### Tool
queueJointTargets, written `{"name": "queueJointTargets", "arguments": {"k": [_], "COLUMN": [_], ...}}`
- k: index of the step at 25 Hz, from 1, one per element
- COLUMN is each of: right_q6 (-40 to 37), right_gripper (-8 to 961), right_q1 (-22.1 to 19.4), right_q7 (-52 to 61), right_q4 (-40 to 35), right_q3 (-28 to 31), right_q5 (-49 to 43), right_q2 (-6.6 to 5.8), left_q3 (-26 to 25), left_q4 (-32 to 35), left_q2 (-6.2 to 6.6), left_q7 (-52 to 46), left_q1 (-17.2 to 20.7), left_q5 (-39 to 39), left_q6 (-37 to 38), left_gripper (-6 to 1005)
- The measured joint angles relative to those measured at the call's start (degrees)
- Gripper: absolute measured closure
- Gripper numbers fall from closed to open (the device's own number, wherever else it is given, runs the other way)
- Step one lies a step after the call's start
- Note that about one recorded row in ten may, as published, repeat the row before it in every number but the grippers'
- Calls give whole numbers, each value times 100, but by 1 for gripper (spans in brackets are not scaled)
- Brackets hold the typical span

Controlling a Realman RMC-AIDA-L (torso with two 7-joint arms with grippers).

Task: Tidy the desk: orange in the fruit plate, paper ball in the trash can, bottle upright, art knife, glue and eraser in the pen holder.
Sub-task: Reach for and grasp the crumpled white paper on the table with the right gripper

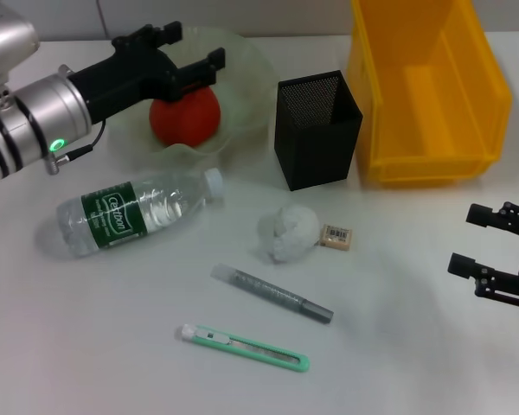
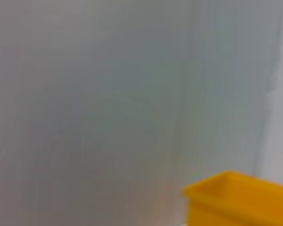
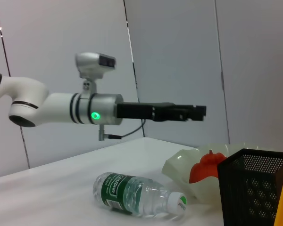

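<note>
On the desk [image 1: 432, 346] I count one of each, starting at the left: the left claw [image 1: 193, 54] hangs with its fingers spread above the single orange [image 1: 185, 116] sitting in the pale fruit plate [image 1: 242, 65], with one bottle [image 1: 135, 212] lying on its side below, its green label reading "Cestbon". Next come one green art knife [image 1: 245, 347], one grey glue stick [image 1: 272, 294], one paper ball [image 1: 287, 233] and one eraser [image 1: 336, 237] with a barcode, all loose on the desk. Behind them stand one black mesh pen holder [image 1: 318, 130] and one yellow bin [image 1: 428, 86], nothing showing in either, and the right claw [image 1: 489, 246] waits with fingers apart at the far right.
</note>
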Motion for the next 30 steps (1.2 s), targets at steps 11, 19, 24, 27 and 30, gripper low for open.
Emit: {"name": "queueJointTargets", "arguments": {"k": [11, 19, 24, 27, 30], "right_q6": [-31, -151, -195, -273, -316], "right_gripper": [197, 198, 198, 197, 197], "right_q1": [32, 109, 186, 254, 390], "right_q7": [42, 88, 203, 292, 482], "right_q4": [8, 10, 10, 1, -54], "right_q3": [3, 2, 2, 3, -11], "right_q5": [4, 9, 10, 10, 9], "right_q2": [-4, 5, 10, -12, -64], "left_q3": [993, 1015, 997, 969, 921], "left_q4": [1190, 1157, 1147, 971, 669], "left_q2": [291, 776, 905, 954, 999], "left_q7": [-662, -681, -338, -28, 243], "left_q1": [1096, 1791, 2256, 2434, 2467], "left_q5": [44, 444, 458, 457, 473], "left_q6": [2427, 3404, 3525, 3536, 3510], "left_gripper": [185, 186, 186, 186, 187]}}
